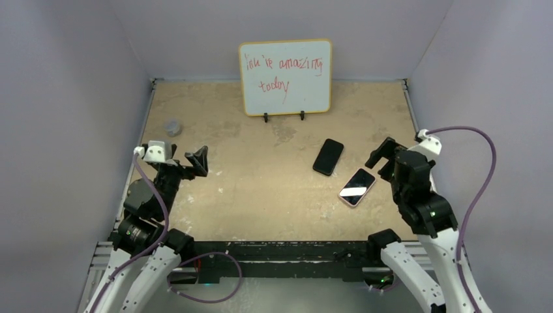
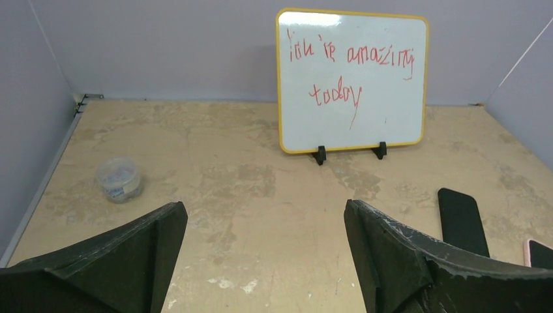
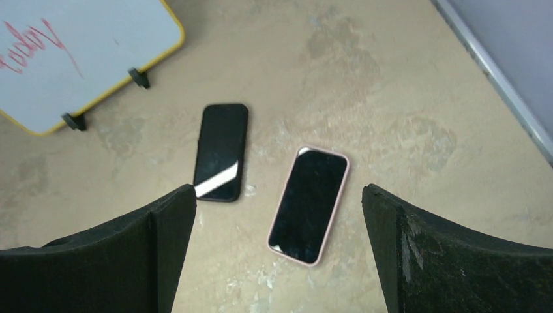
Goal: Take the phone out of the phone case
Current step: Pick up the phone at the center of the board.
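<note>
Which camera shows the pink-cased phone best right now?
Right wrist: the pink-cased phone lies whole and large mid-frame, its pink rim clear. Top external shows it small, with screen glare. Left wrist catches only a pink corner at the frame's right edge.

The stained worktop (image 1: pixel 261 189) carries a whiteboard (image 1: pixel 285 77) and a small jar (image 1: pixel 173 127). A black phone (image 1: pixel 328 156) lies beside a pink-cased phone (image 1: pixel 357 186).

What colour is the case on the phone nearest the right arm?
The case is pink, clearest in the right wrist view.
</note>
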Tool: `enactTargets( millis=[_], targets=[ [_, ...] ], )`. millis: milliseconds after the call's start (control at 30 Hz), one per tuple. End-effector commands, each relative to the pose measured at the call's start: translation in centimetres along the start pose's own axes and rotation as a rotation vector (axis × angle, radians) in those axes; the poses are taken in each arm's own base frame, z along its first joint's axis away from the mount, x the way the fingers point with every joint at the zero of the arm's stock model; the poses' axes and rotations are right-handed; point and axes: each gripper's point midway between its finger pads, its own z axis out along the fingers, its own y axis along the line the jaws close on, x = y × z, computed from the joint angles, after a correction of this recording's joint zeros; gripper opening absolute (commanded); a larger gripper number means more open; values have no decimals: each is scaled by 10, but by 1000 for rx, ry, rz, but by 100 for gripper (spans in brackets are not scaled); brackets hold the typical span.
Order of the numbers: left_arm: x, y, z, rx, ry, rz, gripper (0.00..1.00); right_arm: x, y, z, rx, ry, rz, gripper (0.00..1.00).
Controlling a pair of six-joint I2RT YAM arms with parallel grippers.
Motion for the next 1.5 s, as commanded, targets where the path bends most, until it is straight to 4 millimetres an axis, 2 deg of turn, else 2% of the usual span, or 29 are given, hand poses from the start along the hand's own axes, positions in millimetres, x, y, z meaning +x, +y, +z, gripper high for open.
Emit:
enactTargets(
  millis=[0,133,233,300,433,700,867,1067,1233,1467],
  targets=[
    [3,-5,1,17,38,-7,97,40,-8,8,106,188,29,99],
    [8,-9,1,45,42,-5,97,68,-11,24,172,293,7,99],
    [6,-6,0,30,31,-2,96,92,-2,34,133,370,-12,99],
    [8,-6,-1,31,35,-3,96,105,-5,40,152,389,-3,99],
    [9,-7,-1,40,38,-3,96,123,-20,52,229,397,-16,99],
    [10,-6,-1,35,39,5,96,157,-32,88,274,526,29,99],
    [11,-6,1,34,46,10,96,165,-26,109,251,556,45,99],
    [14,-7,4,33,55,17,96,175,-33,126,311,606,28,99],
    [15,-7,5,34,59,25,96,184,-45,130,374,631,0,99],
    [18,-5,6,28,65,41,96,183,-54,136,419,621,-28,99]
  ],
)
